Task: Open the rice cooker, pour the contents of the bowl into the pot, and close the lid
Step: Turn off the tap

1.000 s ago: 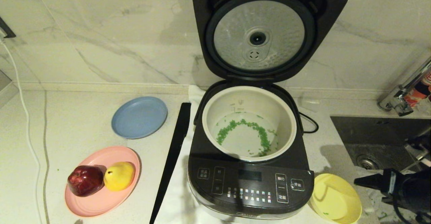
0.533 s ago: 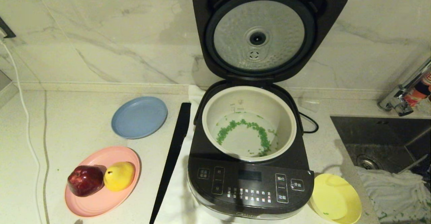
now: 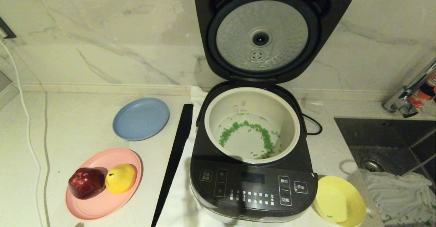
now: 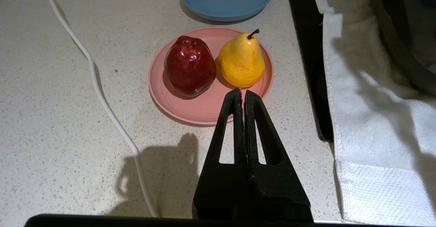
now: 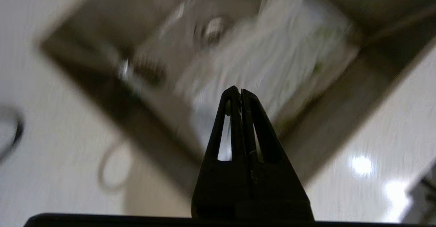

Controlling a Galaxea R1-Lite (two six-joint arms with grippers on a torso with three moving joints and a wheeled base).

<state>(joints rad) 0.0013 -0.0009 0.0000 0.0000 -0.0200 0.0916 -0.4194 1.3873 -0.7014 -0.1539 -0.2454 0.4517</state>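
Observation:
The dark rice cooker [image 3: 252,186] stands in the middle of the counter with its lid [image 3: 262,36] raised upright against the wall, silver dimpled underside showing. Green bits [image 3: 245,131] lie in a ring on the floor of the cream pot [image 3: 293,131]. The pale-yellow bowl [image 3: 339,201] sits on the counter by the cooker's front right corner, nearly empty, a few green specks inside. Neither arm shows in the head view. My left gripper [image 4: 242,91] is shut and empty, above the counter near the pink plate. My right gripper [image 5: 238,90] is shut and empty, over the sink.
A pink plate [image 3: 98,206] holds a red apple [image 3: 86,182] and a yellow pear [image 3: 120,178]; a blue plate [image 3: 141,118] lies behind it. A black strip [image 3: 173,162] and white towel [image 4: 368,94] lie left of the cooker. The sink [image 3: 388,141] with a cloth [image 3: 398,193] is at right.
The right arm, seen at the lower right a second ago, has withdrawn out of the head view. The bowl, cooker and lid have not moved.

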